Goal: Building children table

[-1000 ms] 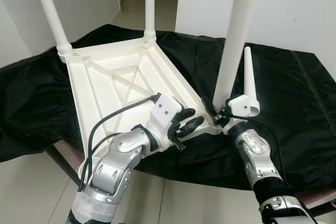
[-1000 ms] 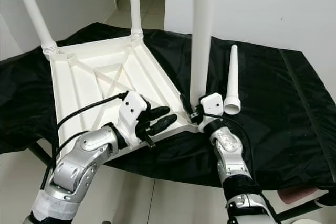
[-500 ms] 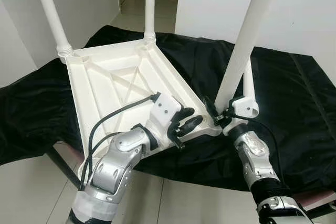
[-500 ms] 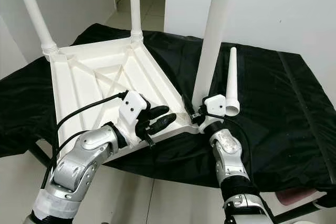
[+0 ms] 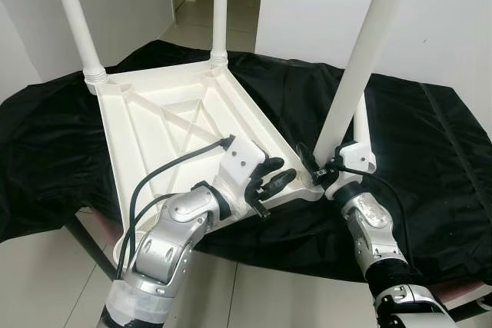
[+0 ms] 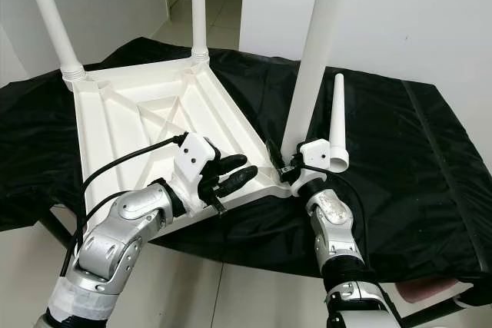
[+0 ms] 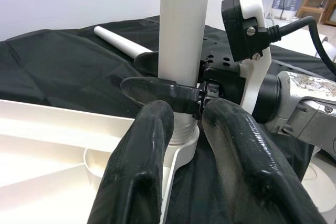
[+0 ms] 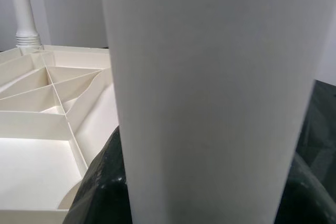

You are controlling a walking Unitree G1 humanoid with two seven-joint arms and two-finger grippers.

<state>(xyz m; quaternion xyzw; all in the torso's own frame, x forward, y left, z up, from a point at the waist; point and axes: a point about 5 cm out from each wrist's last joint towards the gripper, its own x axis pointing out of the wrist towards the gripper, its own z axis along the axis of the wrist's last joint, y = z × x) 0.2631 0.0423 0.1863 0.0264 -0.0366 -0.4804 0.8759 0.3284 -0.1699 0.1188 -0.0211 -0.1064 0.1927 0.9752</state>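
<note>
The white tabletop (image 5: 173,124) lay upside down on a black cloth (image 5: 430,151), two legs (image 5: 73,17) standing from its far corners. The right gripper (image 7: 173,85) was clamped round the base of a third leg (image 6: 315,51) at the near corner socket, its fingers (image 7: 157,90) pressed on either side of the tube, which leaned away from upright. The left gripper (image 5: 269,182) hovered close to that socket above the tabletop's near edge, its fingers (image 7: 142,166) a little apart with nothing between them, holding nothing. A loose leg (image 6: 337,124) lay on the cloth just beyond the right fingers.
</note>
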